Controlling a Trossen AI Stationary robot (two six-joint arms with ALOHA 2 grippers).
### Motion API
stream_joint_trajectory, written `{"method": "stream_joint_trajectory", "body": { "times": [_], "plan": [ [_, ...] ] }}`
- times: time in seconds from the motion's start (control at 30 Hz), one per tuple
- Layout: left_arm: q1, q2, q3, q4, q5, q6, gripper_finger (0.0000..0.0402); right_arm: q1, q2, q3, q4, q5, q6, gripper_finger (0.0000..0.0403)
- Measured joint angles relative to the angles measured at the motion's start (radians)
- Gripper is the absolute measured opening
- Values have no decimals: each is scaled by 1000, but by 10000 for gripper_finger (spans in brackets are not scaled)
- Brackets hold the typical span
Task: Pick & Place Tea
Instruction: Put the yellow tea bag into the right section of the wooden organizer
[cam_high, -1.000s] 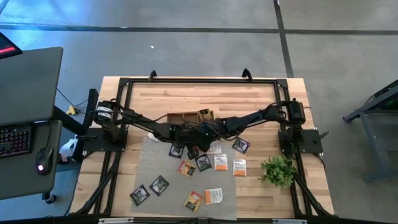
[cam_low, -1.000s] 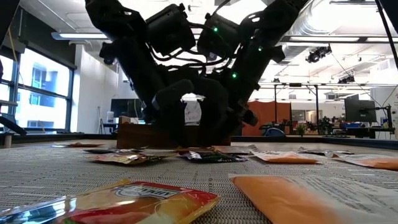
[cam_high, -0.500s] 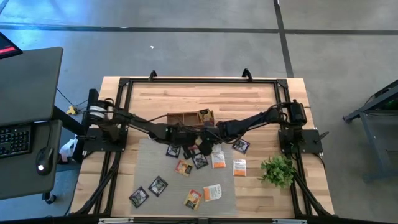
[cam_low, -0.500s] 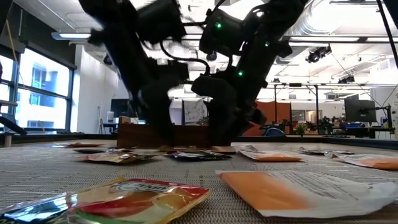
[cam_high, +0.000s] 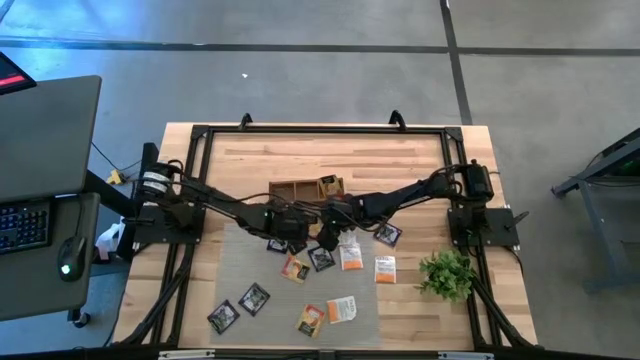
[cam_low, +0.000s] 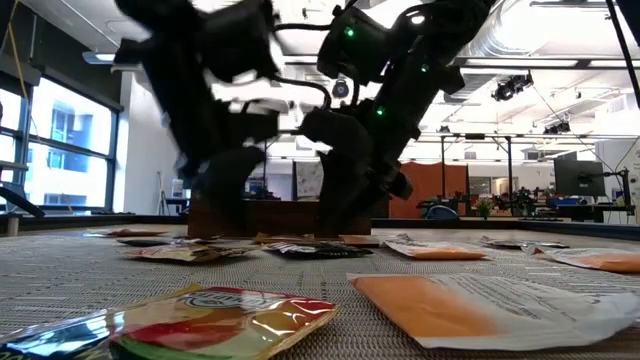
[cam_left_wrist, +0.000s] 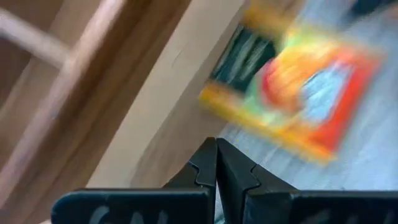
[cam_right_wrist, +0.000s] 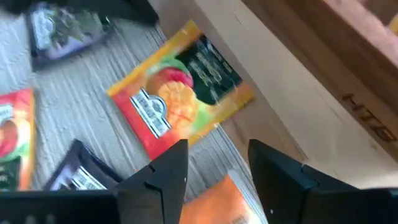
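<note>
Several tea sachets lie scattered on a grey mat (cam_high: 270, 275): black ones (cam_high: 254, 297), orange ones (cam_high: 350, 258) and white ones (cam_high: 385, 268). An orange-yellow sachet with fruit print (cam_right_wrist: 180, 93) lies flat across the mat's far edge, partly on bare wood beside the wooden box (cam_high: 305, 188). My right gripper (cam_right_wrist: 217, 158) hovers open just above and short of it. My left gripper (cam_left_wrist: 216, 149) is shut with nothing between its fingers, close to the same sachet (cam_left_wrist: 292, 93). Both grippers meet at the table's middle (cam_high: 305, 228).
The open wooden box (cam_right_wrist: 348, 56) with dividers stands right behind the mat's far edge, close to both grippers. A small green plant (cam_high: 446, 272) stands at the table's right. More sachets (cam_low: 220, 318) lie on the mat's near part. A black frame rims the table.
My left arm has pulled back a little toward the table's left, so the two grippers stand farther apart. The mat's near part, with the sachets lying on it, has slid slightly toward the left.
</note>
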Motion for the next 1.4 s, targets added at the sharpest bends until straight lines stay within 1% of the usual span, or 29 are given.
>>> {"method": "stream_joint_trajectory", "body": {
  "times": [0.13, 0.27, 0.4, 0.6, 0.83, 1.0, 1.13, 1.23, 1.33, 1.4],
  "plan": [
    [21, 40, 6, 58, 20, 6, 0, 4, 0, 0, 20, -26, 3, 185],
    [26, 48, 4, 146, 30, 74, 0, 11, 0, 0, 39, -20, 5, 198],
    [26, 52, 3, 235, 91, 132, 0, 11, 0, 1, 14, -18, 5, 203],
    [26, 52, 3, 232, 109, 137, 0, 12, 0, 1, -9, -11, -42, 204],
    [26, 51, 3, 247, 128, 137, 0, 4, 0, 3, -74, 73, -89, 204],
    [25, 51, 3, 252, 124, 137, 0, 5, 2, 2, -101, 58, -85, 204],
    [25, 51, 3, 252, 119, 137, 0, 10, 12, 2, -96, 80, -89, 204],
    [25, 51, 3, 252, 122, 136, 0, 10, 32, 5, -90, 77, -83, 204],
    [25, 51, 4, 237, 116, 130, 0, 11, 48, 6, -100, 85, -82, 194],
    [25, 50, 4, 237, 113, 129, 0, 11, 55, 6, -111, 85, -82, 176]
  ]
}}
